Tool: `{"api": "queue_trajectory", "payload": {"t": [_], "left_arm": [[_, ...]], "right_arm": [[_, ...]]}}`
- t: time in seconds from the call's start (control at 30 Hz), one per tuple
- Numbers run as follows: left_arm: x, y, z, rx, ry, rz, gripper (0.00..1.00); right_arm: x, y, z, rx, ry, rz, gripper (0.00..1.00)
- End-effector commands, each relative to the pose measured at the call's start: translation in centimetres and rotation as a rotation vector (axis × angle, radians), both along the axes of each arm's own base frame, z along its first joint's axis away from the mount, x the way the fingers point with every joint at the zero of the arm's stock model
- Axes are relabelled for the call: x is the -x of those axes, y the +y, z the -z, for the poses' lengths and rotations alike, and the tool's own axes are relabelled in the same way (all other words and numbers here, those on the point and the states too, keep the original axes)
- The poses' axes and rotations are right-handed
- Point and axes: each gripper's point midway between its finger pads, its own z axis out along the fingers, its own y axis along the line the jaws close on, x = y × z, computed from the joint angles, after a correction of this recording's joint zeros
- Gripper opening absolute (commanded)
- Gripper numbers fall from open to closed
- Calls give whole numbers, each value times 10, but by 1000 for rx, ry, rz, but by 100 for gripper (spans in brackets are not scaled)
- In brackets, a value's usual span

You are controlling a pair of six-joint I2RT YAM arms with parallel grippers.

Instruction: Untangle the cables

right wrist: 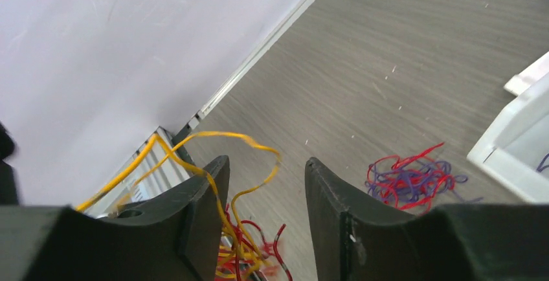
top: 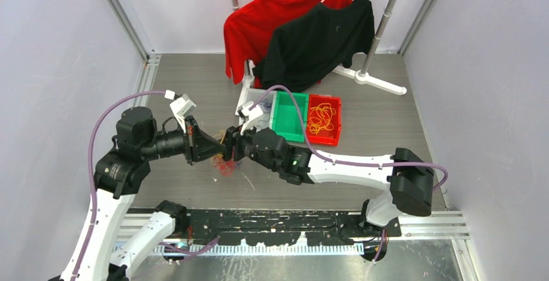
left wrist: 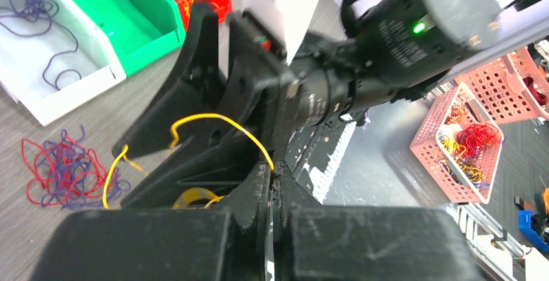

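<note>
– Yellow-orange cable (left wrist: pixel 217 116) is what we lift. Our left end effector (left wrist: pixel 272 193) has its fingers pressed together on one end, so the strand arcs clear of the counter (right wrist: pixel 421 48) instead of lying in the knot.

– And our right end effector (right wrist: pixel 265 164)?

– Spread wide and pinching nothing. The strand only drapes along one of its fingers. We judge that it sits nose to nose with the left so it can take a second grip and draw the wire out.

– Where are the other cables?

– A heap of red and purple cables (left wrist: pixel 61 171) lies loose on the counter, near the two end effectors and apart from the bins. Some red and yellow loops also show right under the right fingers. We cannot tell whether they hang from the strand or rest on the counter.

– Count for us.

– Two end effectors, one clamped and one spread. Three bins stand in a row. The white bin (left wrist: pixel 71 90) holds a purple cable (left wrist: pixel 35 12), the green bin (left wrist: pixel 152 44) sits in the middle, and the red bin (top: pixel 323 141) holds a yellow-orange bunch (top: pixel 322 119). We take that as sorting by colour, so the lifted strand probably belongs with the red bin's bunch.

– And the strands in the heap?

– They are too thin and too crossed for us to count. We can say one heap and two colours, no more.
</note>
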Motion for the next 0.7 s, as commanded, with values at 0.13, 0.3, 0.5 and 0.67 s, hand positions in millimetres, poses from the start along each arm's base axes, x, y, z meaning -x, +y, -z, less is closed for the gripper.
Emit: {"api": "queue_trajectory", "payload": {"t": [0.13, 0.3, 0.5, 0.67], "left_arm": [[-2, -9, -64, 86, -196, 66, 0], [-8, -7, -73, 64, -267, 53, 0], [-11, -3, -90, 51, -353, 36, 0], [-11, 0, -112, 49, -422, 23, 0]], "right_arm": [[2, -6, 28, -79, 79, 9, 39], [2, -18, 55, -42, 105, 42, 36], [-3, -31, 77, 0, 114, 97, 32], [-7, -41, 99, 58, 120, 143, 29]]}}
